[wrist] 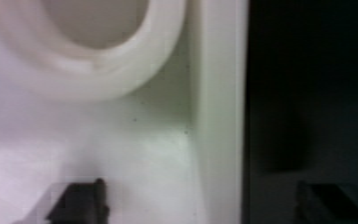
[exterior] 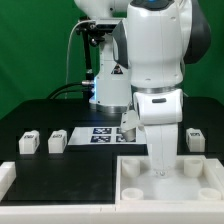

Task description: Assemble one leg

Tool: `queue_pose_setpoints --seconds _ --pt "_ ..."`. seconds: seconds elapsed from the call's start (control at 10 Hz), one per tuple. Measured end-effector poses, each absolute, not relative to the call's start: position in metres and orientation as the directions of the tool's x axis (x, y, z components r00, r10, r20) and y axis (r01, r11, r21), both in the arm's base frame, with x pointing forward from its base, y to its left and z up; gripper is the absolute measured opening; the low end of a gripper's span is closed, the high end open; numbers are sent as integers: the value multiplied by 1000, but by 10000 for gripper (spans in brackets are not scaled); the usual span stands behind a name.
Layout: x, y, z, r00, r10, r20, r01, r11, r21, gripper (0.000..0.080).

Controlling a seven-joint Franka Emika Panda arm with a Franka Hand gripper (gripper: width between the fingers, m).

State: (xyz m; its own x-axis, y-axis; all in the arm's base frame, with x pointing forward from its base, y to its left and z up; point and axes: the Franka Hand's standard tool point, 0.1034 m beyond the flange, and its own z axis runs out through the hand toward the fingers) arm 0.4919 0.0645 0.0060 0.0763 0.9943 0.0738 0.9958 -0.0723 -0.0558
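Observation:
Three small white legs stand on the black table in the exterior view: two at the left (exterior: 28, 143) (exterior: 57, 142) and one at the right (exterior: 196, 139). The large white tray (exterior: 185, 185) lies at the front right. My gripper (exterior: 160, 168) points straight down into the tray. In the wrist view my gripper (wrist: 206, 200) is open, its black fingertips (wrist: 78, 202) wide apart over the tray's edge (wrist: 176, 130), beside a round corner socket (wrist: 87, 30). Nothing is held between the fingers.
The marker board (exterior: 103, 133) lies behind the tray at mid-table. A white piece (exterior: 8, 178) sits at the front left edge. My wrist camera shows partly behind my arm. The robot base stands at the back.

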Motion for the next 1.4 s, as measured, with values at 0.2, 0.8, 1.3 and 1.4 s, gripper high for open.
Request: queue_pose_setpoints --seconds 0.2,0.8,1.3,1.4 --pt "492 64 6 76 994 74 996 -73 -54 636" --pt "491 75 7 175 983 62 983 -171 -61 649" --pt "493 77 23 195 979 54 980 -192 -53 649" --pt "493 77 23 195 979 54 980 -192 -54 649"
